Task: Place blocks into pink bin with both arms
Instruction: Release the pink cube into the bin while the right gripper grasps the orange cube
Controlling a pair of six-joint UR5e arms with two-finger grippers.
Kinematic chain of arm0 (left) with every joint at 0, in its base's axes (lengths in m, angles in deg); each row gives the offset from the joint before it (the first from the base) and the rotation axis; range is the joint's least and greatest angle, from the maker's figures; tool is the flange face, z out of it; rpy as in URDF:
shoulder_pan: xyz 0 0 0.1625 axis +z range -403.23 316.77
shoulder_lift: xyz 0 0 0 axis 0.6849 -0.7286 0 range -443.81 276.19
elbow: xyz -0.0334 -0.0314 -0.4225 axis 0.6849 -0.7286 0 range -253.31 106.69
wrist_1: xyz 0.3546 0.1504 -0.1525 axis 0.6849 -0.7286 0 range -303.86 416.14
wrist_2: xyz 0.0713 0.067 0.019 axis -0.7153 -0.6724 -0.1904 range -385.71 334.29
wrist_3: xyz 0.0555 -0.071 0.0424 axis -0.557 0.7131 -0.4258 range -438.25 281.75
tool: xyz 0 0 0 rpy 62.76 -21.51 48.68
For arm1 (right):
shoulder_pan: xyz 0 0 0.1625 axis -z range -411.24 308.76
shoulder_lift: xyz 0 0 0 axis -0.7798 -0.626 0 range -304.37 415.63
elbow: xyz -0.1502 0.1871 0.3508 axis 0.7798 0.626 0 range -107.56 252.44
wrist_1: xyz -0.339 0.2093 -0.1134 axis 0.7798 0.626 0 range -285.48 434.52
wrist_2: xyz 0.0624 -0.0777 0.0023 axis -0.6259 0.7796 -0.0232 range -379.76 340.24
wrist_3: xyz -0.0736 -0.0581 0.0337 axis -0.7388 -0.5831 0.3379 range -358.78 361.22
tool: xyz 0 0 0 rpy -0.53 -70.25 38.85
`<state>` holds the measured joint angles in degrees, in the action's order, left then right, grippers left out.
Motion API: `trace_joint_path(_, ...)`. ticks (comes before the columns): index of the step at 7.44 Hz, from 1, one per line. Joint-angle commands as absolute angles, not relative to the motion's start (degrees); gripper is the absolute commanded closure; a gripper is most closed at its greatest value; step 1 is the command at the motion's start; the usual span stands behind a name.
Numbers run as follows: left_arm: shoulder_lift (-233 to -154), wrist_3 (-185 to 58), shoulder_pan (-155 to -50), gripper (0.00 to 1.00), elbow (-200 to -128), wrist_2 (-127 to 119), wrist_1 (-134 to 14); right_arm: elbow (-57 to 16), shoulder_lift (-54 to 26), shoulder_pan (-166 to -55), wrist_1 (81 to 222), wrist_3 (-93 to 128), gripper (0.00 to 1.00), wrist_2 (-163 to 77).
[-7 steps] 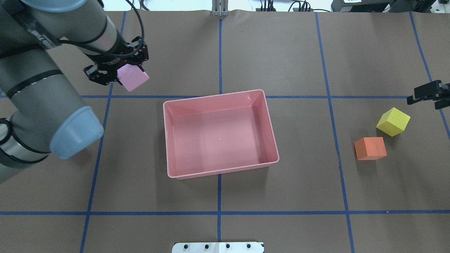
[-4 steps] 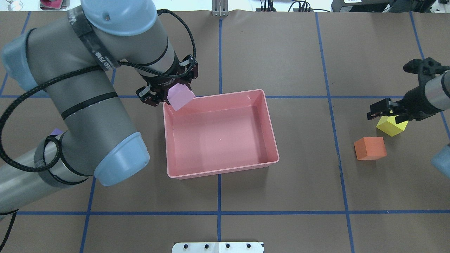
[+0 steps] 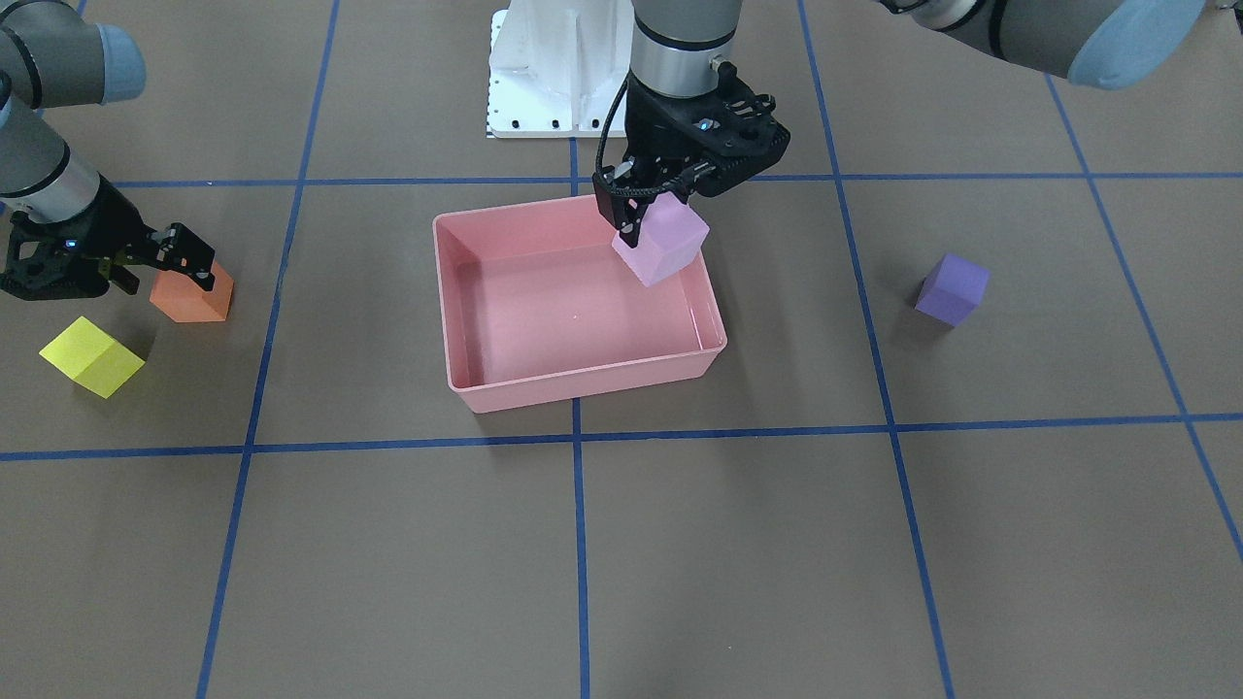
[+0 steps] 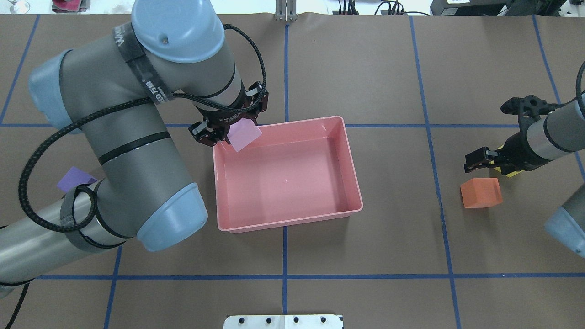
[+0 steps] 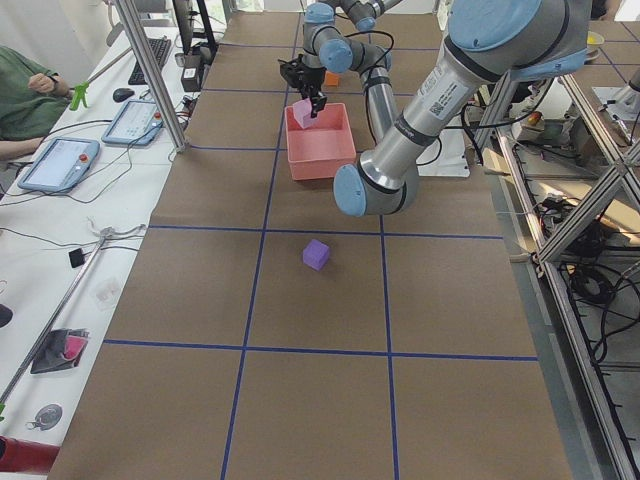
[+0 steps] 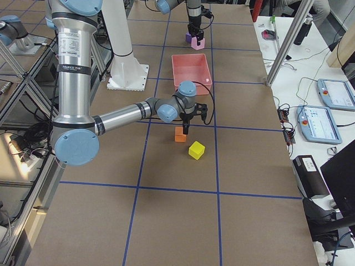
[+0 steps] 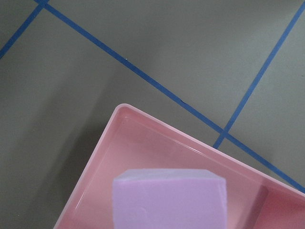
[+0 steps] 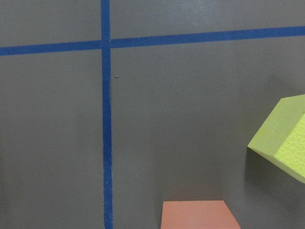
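My left gripper (image 4: 228, 129) is shut on the light pink block (image 4: 245, 135) and holds it above the far left corner of the pink bin (image 4: 288, 224). From the front the block (image 3: 662, 243) hangs over the bin's (image 3: 583, 374) inside, and the left wrist view shows the block (image 7: 169, 200) above the bin corner (image 7: 138, 126). My right gripper (image 4: 490, 162) is open and hovers just above the orange block (image 4: 481, 193), covering most of the yellow block (image 4: 511, 172). The purple block (image 3: 952, 288) lies on the table on my left side, apart from the bin.
The table is covered in brown paper with blue tape lines. The white base mount (image 3: 558, 73) stands on the near side of the bin. In the overhead view my left arm hides part of the purple block (image 4: 72, 178). An operator sits beside the table's far side (image 5: 25, 100).
My left gripper carried the light pink block rightward, from outside the bin to over its far left corner. My right gripper came in from the right edge, past the yellow block toward the orange one.
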<state>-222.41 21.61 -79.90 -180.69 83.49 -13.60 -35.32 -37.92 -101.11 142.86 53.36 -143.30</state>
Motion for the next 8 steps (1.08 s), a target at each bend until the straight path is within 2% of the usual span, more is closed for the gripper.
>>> trace_joint_path(1, -222.41, 21.86, -79.62, 1.0, -180.45, 83.37, -13.65, -34.27, -38.5, -100.47, 142.9, 51.76, 0.0, -143.24)
trace_joint_path(8, -222.41, 21.95, -78.66, 1.0, -180.1, 83.19, -13.82, -32.16, -37.27, -96.07, 142.9, 51.76, 0.01, -141.04)
